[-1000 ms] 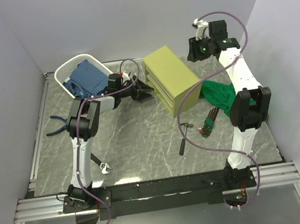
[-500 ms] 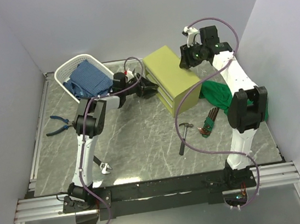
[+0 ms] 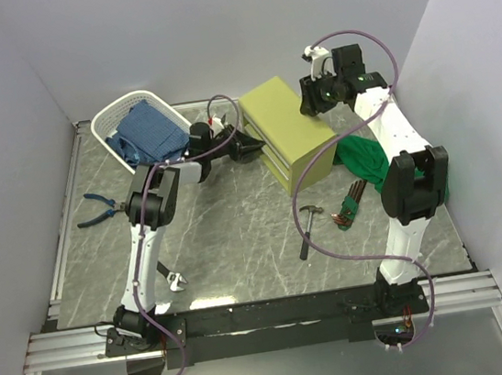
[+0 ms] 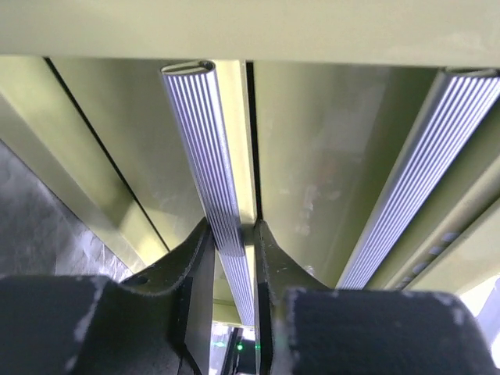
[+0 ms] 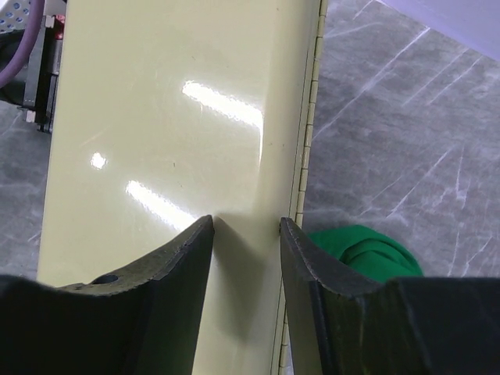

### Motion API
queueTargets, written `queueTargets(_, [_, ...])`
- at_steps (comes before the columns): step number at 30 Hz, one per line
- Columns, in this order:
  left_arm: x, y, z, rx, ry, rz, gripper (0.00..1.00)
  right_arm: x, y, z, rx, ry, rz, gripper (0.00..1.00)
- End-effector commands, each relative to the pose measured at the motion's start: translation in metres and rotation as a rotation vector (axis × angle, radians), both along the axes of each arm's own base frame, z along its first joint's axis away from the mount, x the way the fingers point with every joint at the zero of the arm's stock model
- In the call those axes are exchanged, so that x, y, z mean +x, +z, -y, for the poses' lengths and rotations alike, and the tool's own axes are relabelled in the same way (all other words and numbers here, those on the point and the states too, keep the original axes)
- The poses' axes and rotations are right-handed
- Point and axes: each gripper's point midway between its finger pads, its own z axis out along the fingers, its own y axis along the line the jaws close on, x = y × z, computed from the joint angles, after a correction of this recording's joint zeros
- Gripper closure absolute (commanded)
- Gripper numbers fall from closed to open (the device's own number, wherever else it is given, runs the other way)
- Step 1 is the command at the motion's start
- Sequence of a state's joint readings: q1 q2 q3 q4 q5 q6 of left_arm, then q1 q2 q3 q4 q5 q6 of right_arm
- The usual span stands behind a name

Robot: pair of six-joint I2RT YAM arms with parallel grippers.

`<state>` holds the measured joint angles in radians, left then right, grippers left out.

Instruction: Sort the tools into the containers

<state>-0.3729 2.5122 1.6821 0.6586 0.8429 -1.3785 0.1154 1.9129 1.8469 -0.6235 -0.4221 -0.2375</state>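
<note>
Gripping one ribbed handle (image 4: 205,141) of two: the left end effector (image 4: 232,228).

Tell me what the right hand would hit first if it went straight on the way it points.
The top of the green chest, near its hinged edge: the right hand points straight at it. I cannot tell whether it already touches.

olive chest (image 3: 285,127), white basket (image 3: 128,100), hammer (image 3: 308,231), pliers (image 3: 105,205)
</note>
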Motion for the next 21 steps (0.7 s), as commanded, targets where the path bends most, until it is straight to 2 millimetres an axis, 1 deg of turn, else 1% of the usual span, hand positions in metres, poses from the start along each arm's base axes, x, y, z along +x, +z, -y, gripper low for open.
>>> queueTargets(1, [-0.016,0.050,-0.009,-0.025,-0.047,0.165,0.94,-0.027,0.010,-0.037,0.083,0.120,-0.066,0.53])
queueTargets(3, [-0.021,0.051,-0.020,-0.001,-0.039,0.140,0.97,-0.034,0.000,-0.045,0.101,0.162,-0.105,0.54])
queueTargets(4, [-0.021,0.044,-0.032,0.018,-0.025,0.125,0.98,-0.037,-0.005,-0.048,0.097,0.172,-0.118,0.54])
queueTargets(5, [-0.024,0.047,-0.038,0.029,-0.030,0.106,0.98,-0.043,-0.015,-0.051,0.093,0.185,-0.142,0.54])
queueTargets(6, [-0.022,0.043,-0.050,0.041,-0.020,0.093,0.99,-0.046,-0.020,-0.052,0.094,0.186,-0.158,0.54])
queueTargets(7, [-0.026,0.037,-0.056,0.050,-0.023,0.067,0.99,-0.046,-0.024,-0.053,0.100,0.180,-0.170,0.55])
queueTargets(8, [-0.026,0.039,-0.063,0.055,-0.018,0.066,0.99,-0.050,-0.035,-0.053,0.111,0.165,-0.210,0.55])
queueTargets(9, [-0.027,0.030,-0.073,0.090,-0.020,0.042,0.99,-0.052,-0.039,-0.054,0.115,0.168,-0.221,0.55])
queueTargets(10, [-0.028,0.028,-0.076,0.110,-0.022,0.045,0.99,-0.053,-0.044,-0.055,0.121,0.173,-0.236,0.55])
queueTargets(11, [-0.031,0.030,-0.079,0.127,-0.028,0.054,0.99,-0.051,-0.042,-0.055,0.126,0.166,-0.234,0.57])
queueTargets(13, [-0.035,0.024,-0.083,0.159,-0.029,0.066,0.99,-0.048,-0.036,-0.060,0.151,0.181,-0.220,0.57])
queueTargets(14, [-0.036,0.029,-0.084,0.153,-0.023,0.075,0.99,-0.046,-0.023,-0.068,0.192,0.206,-0.206,0.58])
queueTargets(15, [-0.038,0.030,-0.082,0.138,-0.016,0.052,0.99,-0.045,-0.017,-0.071,0.210,0.216,-0.199,0.59])
queueTargets(16, [-0.038,0.030,-0.081,0.130,-0.004,0.067,0.99,-0.043,-0.014,-0.074,0.228,0.227,-0.194,0.60])
queueTargets(17, [-0.038,0.030,-0.080,0.127,-0.003,0.066,0.99,-0.043,0.000,-0.082,0.266,0.260,-0.178,0.62])
queueTargets(19, [-0.037,0.033,-0.074,0.134,-0.004,0.071,0.99,-0.041,0.014,-0.092,0.280,0.282,-0.142,0.63])
queueTargets(21, [-0.036,0.034,-0.067,0.135,-0.003,0.068,0.99,-0.046,0.022,-0.105,0.298,0.326,-0.134,0.63])
